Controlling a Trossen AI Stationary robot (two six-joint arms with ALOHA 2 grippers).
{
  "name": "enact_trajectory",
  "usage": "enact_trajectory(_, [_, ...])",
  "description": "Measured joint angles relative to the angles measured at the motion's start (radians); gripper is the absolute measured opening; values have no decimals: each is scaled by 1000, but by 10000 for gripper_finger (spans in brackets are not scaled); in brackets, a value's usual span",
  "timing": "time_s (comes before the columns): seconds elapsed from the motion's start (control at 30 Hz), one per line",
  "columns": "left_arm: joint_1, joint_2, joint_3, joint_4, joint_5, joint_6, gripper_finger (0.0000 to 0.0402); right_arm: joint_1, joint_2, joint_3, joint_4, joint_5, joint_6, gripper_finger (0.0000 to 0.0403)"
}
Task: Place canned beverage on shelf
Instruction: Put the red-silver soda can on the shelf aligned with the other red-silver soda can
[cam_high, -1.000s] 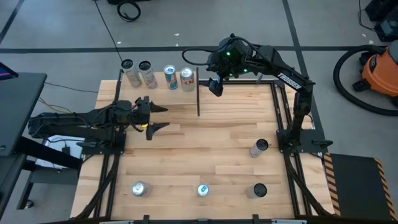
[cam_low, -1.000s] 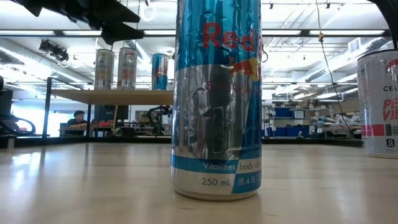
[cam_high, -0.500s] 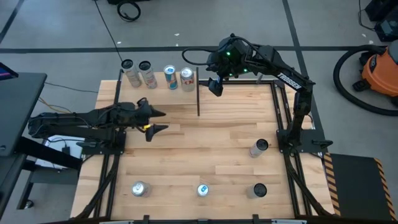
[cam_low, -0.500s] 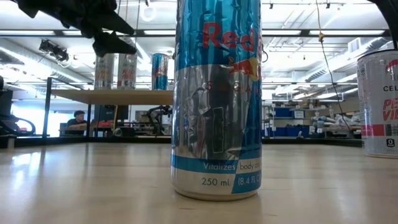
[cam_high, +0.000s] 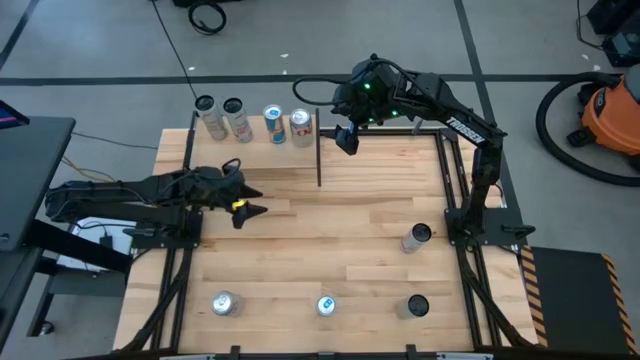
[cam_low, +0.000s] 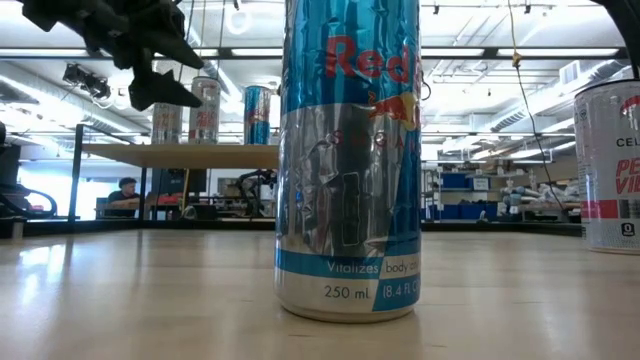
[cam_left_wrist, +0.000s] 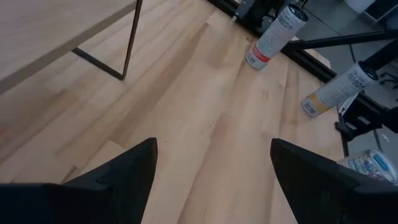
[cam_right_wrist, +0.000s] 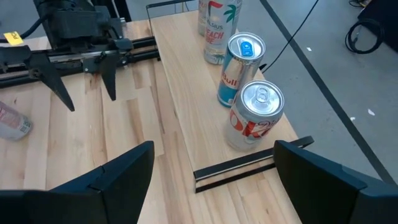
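The shelf (cam_high: 255, 158) is a raised pale-wood panel on black rods at the table's far left. Several cans stand on their bases along its far edge, among them a blue one (cam_high: 273, 122) and a white-and-red one (cam_right_wrist: 255, 115). My left gripper (cam_high: 247, 200) hovers open over the table just near of the shelf, slanting down, with nothing between its fingers (cam_left_wrist: 211, 180). My right gripper (cam_high: 346, 138) hangs open high above the shelf's right end, also with nothing in it (cam_right_wrist: 211, 180). A blue canned beverage (cam_low: 350, 160) stands upright near the table's front edge.
More cans stand on the table: one at the right (cam_high: 417, 236) and three along the near edge (cam_high: 222, 303), (cam_high: 326, 305), (cam_high: 417, 306). Black frame rails run along both table sides. The shelf's black leg (cam_left_wrist: 127, 40) stands ahead of my left gripper. Bare tabletop lies in the middle.
My left gripper has rolled about its own pointing line, tipped further downward and sunk a little, staying open over the same spot near the shelf. My right arm has kept still.
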Motion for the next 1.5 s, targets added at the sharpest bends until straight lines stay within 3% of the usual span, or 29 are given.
enact_trajectory(0.73, [1, 4, 0, 125, -58, 1, 314, 0, 0, 0, 0, 0, -4, 338])
enact_trajectory(1.07, [-24, 20, 8, 277, 138, -72, 314, 0, 0, 0, -1, 0, -4, 338])
enact_trajectory(1.27, [-112, 30, 79, 254, 172, -48, 314, 0, 0, 0, -1, 0, -4, 338])
enact_trajectory(1.5, [-238, 79, 247, 77, 172, 107, 314, 0, 0, 0, -3, 0, -4, 338])
